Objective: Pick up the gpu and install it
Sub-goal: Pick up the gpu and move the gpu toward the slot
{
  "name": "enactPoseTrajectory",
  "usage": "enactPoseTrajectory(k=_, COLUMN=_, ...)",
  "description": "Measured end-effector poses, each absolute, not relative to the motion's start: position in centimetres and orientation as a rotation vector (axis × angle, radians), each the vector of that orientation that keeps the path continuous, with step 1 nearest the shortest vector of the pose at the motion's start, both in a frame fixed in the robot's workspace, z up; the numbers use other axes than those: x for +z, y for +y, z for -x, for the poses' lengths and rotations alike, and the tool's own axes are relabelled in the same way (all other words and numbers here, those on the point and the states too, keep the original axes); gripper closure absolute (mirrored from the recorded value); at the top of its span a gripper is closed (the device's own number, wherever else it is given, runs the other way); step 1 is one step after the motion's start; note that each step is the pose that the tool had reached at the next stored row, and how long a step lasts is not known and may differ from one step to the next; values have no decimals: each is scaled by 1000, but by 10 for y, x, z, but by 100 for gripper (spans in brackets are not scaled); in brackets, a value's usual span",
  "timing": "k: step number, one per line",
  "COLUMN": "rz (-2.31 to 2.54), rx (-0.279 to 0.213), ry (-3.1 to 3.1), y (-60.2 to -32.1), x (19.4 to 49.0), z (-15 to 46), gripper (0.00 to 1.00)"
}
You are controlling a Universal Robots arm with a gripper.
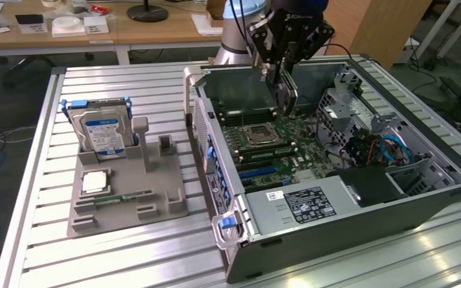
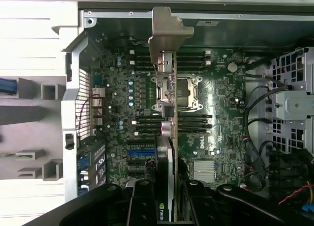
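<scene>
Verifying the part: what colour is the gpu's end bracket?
Silvery grey bracket on the gpu; wrist view shows it best.

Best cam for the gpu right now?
Wrist view: the gpu runs edge-on from the tool out to its silver bracket, over the motherboard. The exterior view shows it as a thin dark upright strip held in the tool above the open case.

The gpu (image 1: 283, 91), a thin green card with black cooler and silver end bracket, hangs on edge above the motherboard (image 1: 283, 147) inside the open case (image 1: 422, 201).
</scene>
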State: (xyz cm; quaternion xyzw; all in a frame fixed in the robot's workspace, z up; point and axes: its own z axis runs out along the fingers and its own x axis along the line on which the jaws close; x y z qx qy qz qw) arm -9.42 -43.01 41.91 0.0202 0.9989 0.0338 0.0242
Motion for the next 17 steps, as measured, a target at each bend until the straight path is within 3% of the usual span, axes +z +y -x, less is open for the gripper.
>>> enactPoseTrajectory(k=17, rz=-63, rx=105, ry=3091, y=-430, x=419, z=75, gripper=73)
